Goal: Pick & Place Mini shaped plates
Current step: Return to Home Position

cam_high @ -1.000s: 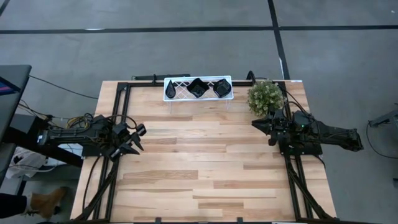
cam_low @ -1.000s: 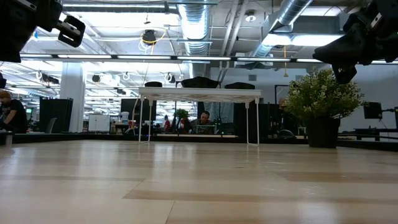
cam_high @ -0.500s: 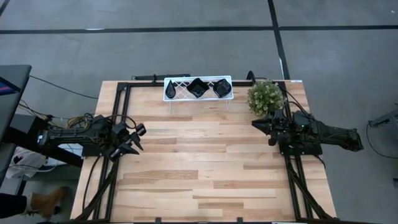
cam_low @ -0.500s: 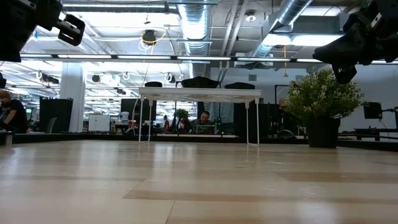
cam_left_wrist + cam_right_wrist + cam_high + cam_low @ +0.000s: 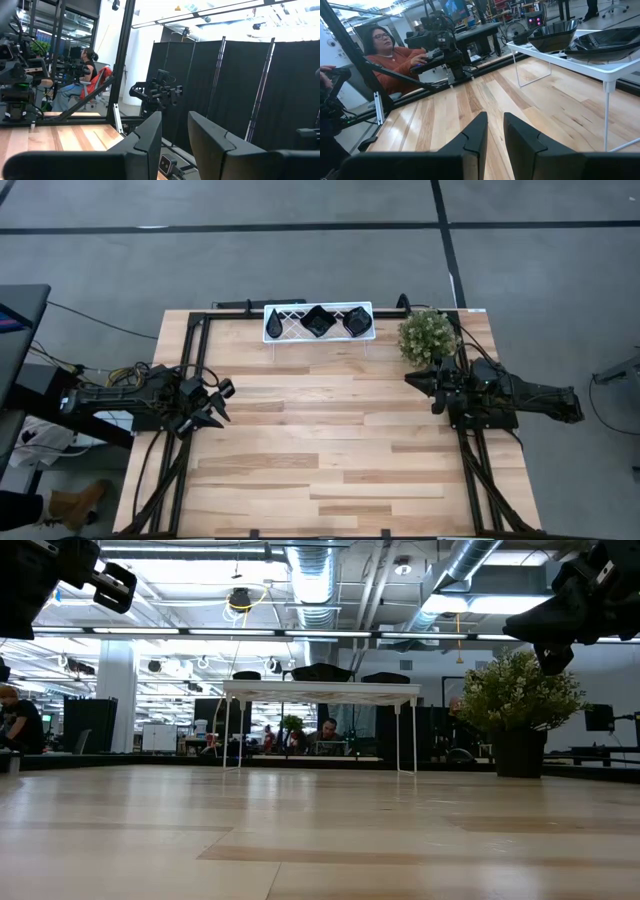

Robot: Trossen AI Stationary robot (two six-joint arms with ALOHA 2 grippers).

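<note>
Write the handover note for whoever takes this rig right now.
The left gripper is part open and empty, raised at the left edge of the table.
The right gripper is part open and empty, raised at the right edge beside the plant.
All plates in view sit in three stacks on the white rack at the far edge.
Done: placing looks finished.
Left: probably only parking the arms.
</note>
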